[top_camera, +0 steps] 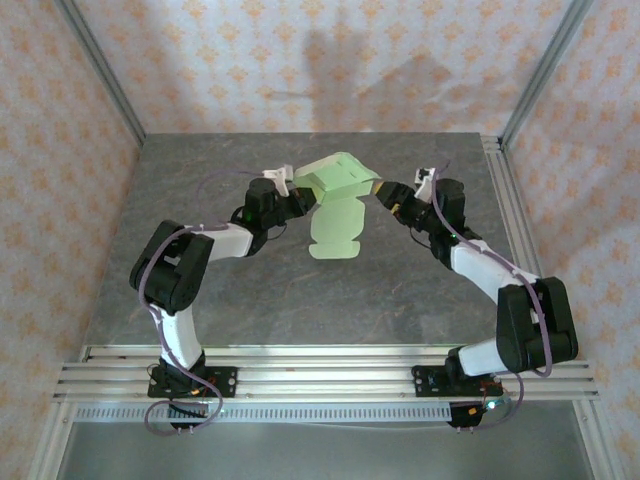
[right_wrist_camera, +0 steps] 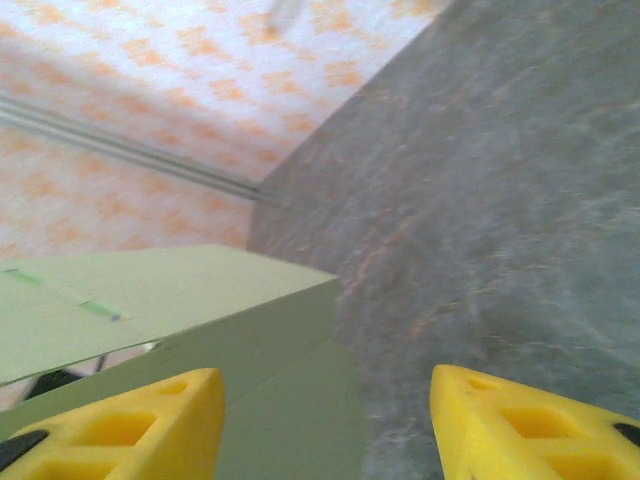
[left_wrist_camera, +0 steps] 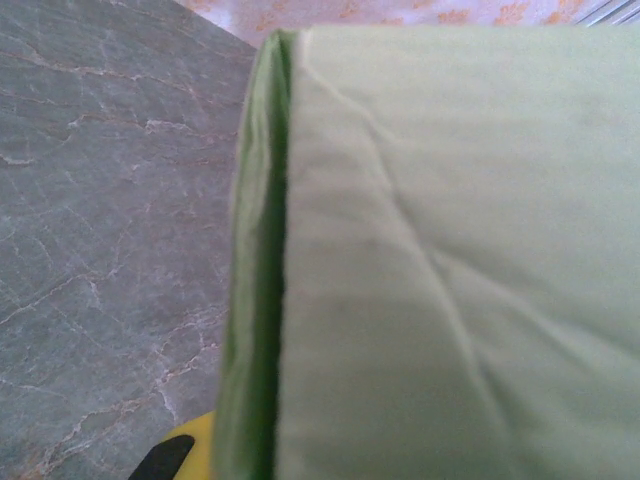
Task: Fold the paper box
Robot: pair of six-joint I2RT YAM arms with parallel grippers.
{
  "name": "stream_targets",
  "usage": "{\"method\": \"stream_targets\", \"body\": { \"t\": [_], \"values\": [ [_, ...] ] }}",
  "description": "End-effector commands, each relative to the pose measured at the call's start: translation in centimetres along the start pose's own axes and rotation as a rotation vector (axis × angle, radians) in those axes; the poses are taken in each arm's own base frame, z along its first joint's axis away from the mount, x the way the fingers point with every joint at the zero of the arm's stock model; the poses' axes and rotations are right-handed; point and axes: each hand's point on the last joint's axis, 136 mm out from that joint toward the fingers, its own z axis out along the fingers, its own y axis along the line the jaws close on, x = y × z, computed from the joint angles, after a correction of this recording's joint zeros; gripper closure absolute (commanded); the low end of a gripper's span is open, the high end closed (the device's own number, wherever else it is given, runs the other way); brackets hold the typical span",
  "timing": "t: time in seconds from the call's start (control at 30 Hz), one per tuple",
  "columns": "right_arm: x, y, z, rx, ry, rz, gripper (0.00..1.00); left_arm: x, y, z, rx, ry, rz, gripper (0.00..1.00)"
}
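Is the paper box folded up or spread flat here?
Partly folded. From above, the paper box has upper panels raised in a tent-like bend, while its lower flap hangs down.

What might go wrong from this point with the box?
1. The right hand is open at the box's corner, so the shut left hand alone seems to hold it up by one edge. The thin card may sag or slip out.
2. The long flap trails down toward the table. It may drag or crease wrongly if the box is moved.
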Motion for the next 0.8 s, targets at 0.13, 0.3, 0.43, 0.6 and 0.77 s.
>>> {"method": "stream_targets", "body": {
  "t": [0.13, 0.3, 0.43, 0.6, 0.77],
  "values": [
    [0.5, 5.2, 1.4, -0.160, 0.040, -0.105, 0.41, -1.6, -1.8, 0.3, 0.047, -0.032, 0.012, 1.00],
    [0.9, 5.0, 2.3, -0.156, 0.065, -0.082, 0.47, -1.2, -1.4, 0.5, 0.037, -0.026, 0.013, 1.00],
    [1.1, 4.4, 2.9, -0.134, 0.072, -0.041, 0.59, -1.0, -1.2, 0.5, 0.026, -0.024, 0.028, 1.00],
    [0.7, 2.7, 3.0, -0.058, 0.035, 0.013, 0.79, -1.1, -0.4, 0.2, -0.031, -0.036, 0.070, 1.00],
    [1.0, 0.9, 3.0, 0.043, 0.040, 0.075, 0.89, -0.9, 0.2, -0.7, -0.160, -0.048, 0.195, 1.00]
  ]
}}
